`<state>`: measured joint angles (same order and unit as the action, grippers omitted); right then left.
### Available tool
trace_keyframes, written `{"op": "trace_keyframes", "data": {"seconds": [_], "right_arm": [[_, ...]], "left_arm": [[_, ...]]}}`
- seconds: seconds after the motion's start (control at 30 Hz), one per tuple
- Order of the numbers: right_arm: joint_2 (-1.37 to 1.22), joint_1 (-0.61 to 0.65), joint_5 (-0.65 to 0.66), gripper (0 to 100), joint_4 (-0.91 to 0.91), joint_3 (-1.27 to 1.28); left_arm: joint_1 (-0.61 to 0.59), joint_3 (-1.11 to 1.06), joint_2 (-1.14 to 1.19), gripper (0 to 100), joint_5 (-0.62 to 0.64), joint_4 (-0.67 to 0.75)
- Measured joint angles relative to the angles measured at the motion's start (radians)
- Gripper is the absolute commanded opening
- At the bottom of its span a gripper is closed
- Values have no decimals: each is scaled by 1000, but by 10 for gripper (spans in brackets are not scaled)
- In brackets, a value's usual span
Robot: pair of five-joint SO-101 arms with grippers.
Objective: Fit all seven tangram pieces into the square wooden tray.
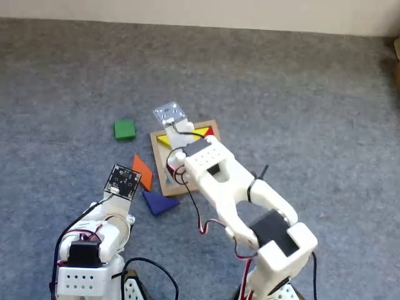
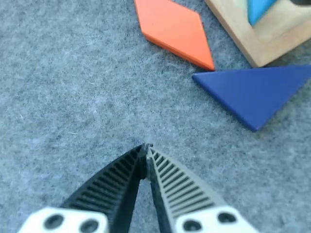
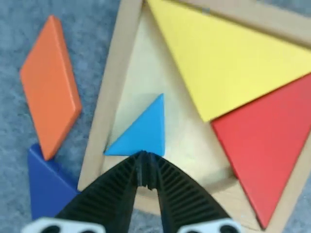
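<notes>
The grey counter (image 1: 300,81) carries everything. Two arms stand over it. The right arm (image 1: 231,187) stretches out above the tray, and the left arm (image 1: 94,244) sits lower beside it.

The right hand (image 3: 145,160) is closed on nothing. Its tips meet over the tray floor at the edge of the light blue triangle, and I cannot tell whether they touch it. The left hand (image 2: 146,150) is also closed and empty, over bare counter. It is near the two closest loose pieces but apart from both.

There is one square wooden tray (image 3: 112,82). It holds three pieces:
- The yellow triangle (image 3: 223,63) is the biggest and lies against one side.
- The red triangle (image 3: 267,150) lies edge to edge with the yellow one.
- The light blue triangle (image 3: 143,133) is the smallest and sits alone on the pale floor near a corner.

Bare floor is left between the light blue triangle and the larger two.

Three pieces lie outside the tray:
- The dark blue triangle (image 2: 257,92) is just off the tray's corner.
- The orange parallelogram (image 2: 174,30) lies alongside the tray's rim.
- The green square (image 1: 125,129) is well apart from the rest.

That makes six pieces counted: four triangles, one parallelogram and one square. The right arm covers part of the tray, so the count inside may be short.

I judge the task roughly half done, with at least the three loose pieces left to place.
</notes>
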<state>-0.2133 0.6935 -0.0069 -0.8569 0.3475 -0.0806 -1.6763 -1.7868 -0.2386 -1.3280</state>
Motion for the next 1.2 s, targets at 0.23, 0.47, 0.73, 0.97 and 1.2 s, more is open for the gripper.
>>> {"op": "trace_keyframes", "data": {"seconds": [0.23,0.47,0.73,0.97,1.2], "right_arm": [[-52,-75,-2,13,2,-81],[-66,-109,0,12,2,-86],[58,-114,0,12,2,-77],[92,-91,0,12,34,-52],[58,-51,0,12,189,18]], "left_arm": [[0,0,0,8,0,0],[0,0,0,8,0,0],[0,0,0,8,0,0],[0,0,0,8,0,0],[0,0,0,8,0,0]]}}
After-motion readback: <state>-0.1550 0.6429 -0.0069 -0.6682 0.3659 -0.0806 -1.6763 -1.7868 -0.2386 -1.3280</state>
